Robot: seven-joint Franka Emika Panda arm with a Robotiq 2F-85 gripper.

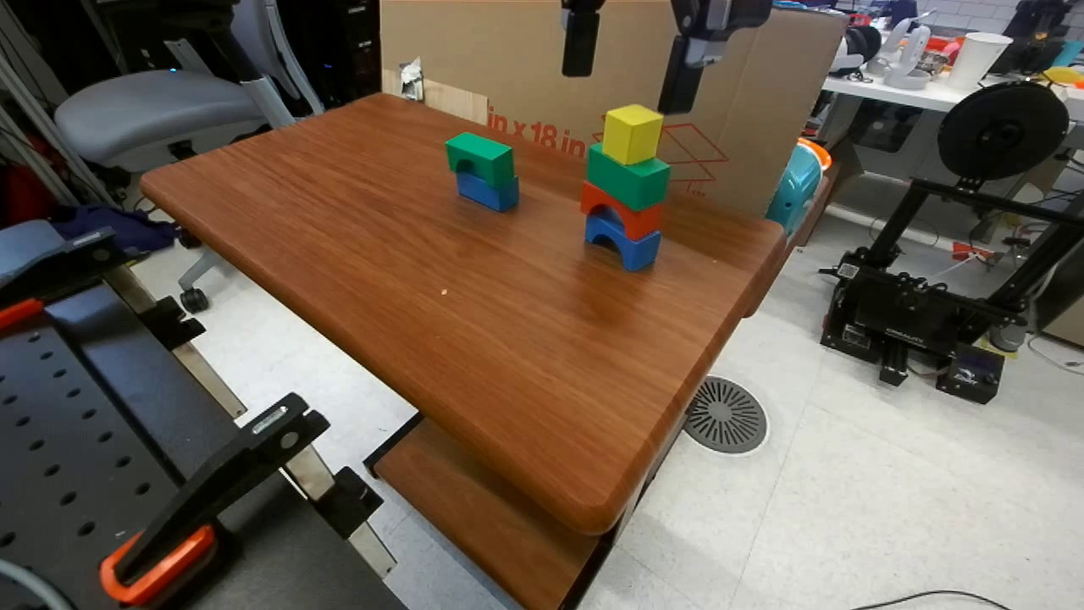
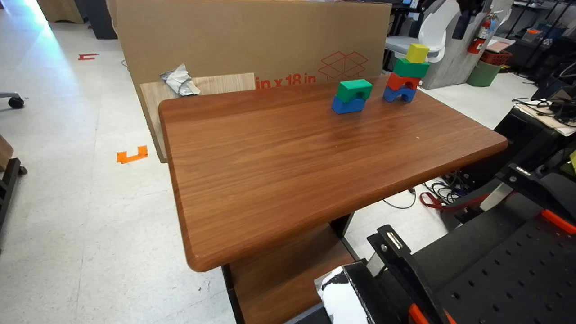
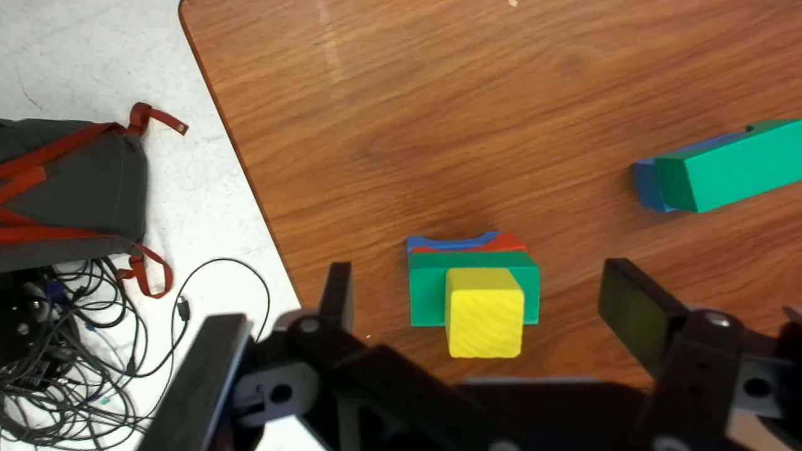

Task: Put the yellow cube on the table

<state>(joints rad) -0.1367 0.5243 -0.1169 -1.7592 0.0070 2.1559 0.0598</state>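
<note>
The yellow cube (image 1: 633,135) sits on top of a stack at the table's far side, and shows in both exterior views (image 2: 417,53). Under it are a green block (image 1: 627,178), a red arch (image 1: 622,212) and a blue arch (image 1: 625,243) standing on the table (image 1: 406,280). My gripper (image 1: 628,91) is open and empty above the stack. In the wrist view the yellow cube (image 3: 485,321) lies between the spread fingers of the gripper (image 3: 477,291), touching neither. In an exterior view only a dark finger (image 2: 461,24) shows at the top edge.
A green arch (image 1: 480,155) rests on a blue block (image 1: 489,192) beside the stack. A big cardboard box (image 2: 243,40) stands along the table's far edge. Clamps (image 1: 220,500) sit on the black perforated base. A backpack (image 3: 75,194) and cables lie on the floor.
</note>
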